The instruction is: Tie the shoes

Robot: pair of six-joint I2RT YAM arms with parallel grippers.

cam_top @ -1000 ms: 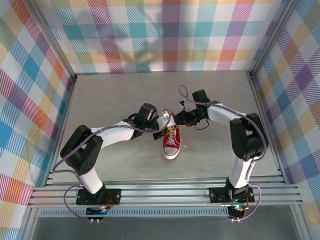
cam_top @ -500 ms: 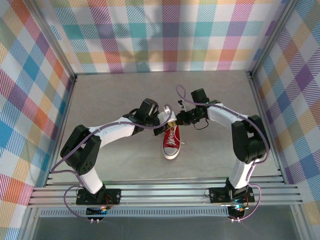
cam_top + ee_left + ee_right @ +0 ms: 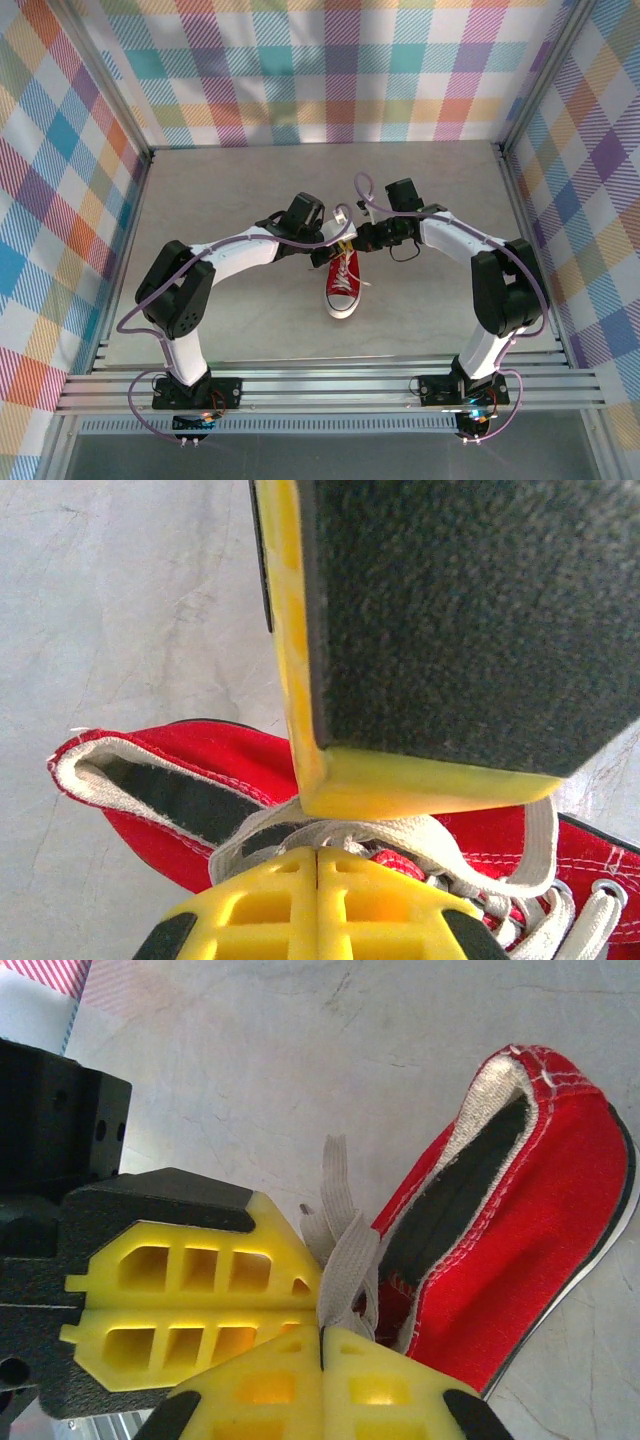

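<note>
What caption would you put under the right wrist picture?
Right hand pinches white laces beside the opening of the red sneaker.

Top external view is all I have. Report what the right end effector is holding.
Observer: In the right wrist view, the right end effector is shut on the white laces, beside the heel opening of the sneaker.
Operator: Give me the left one too.
Observer: In the left wrist view, the left end effector is shut as well, with lace gathered right at its tips.
</note>
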